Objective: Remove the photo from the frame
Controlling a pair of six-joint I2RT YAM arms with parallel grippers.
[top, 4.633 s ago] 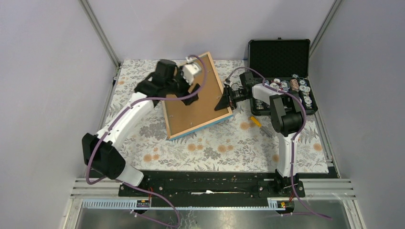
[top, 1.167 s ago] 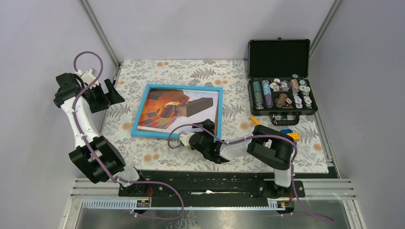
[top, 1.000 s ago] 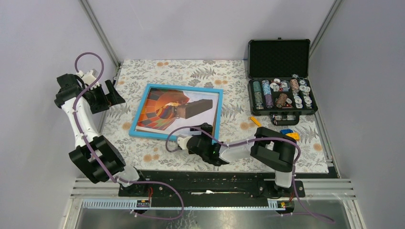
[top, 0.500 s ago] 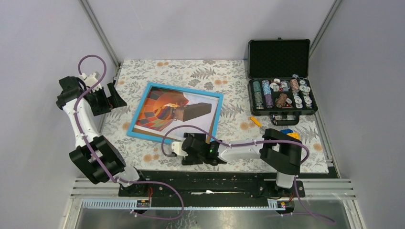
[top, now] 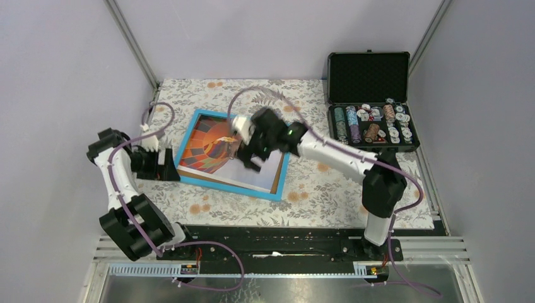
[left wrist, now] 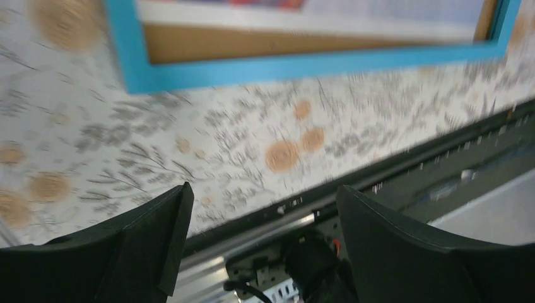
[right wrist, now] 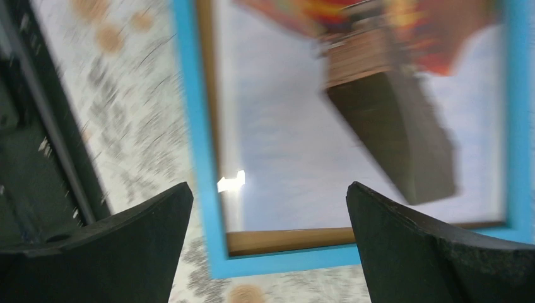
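Observation:
The frame [top: 243, 188] lies face up on the flowered tablecloth, its light-blue border round the photo [top: 205, 148], an orange balloon with a brown basket on pale sky. My right gripper [top: 249, 154] hovers open over the middle of the photo. In the right wrist view its fingers straddle a corner of the frame [right wrist: 195, 126] and the pale sky of the photo [right wrist: 303, 145], touching neither. My left gripper [top: 166, 165] stands open at the frame's left edge. In the left wrist view the blue border [left wrist: 303, 63] lies beyond the open gripper [left wrist: 262, 221], with tablecloth and the base rail between the fingers.
An open black case [top: 372, 126] full of poker chips stands at the back right. The black and silver base rail [top: 271, 233] runs along the table's near edge and shows in the left wrist view as the rail [left wrist: 410, 177]. Grey walls close in both sides.
My right arm has swung from the table's near edge up over the photo. My left arm has come down from the far left to the frame's left edge. The frame has turned slightly.

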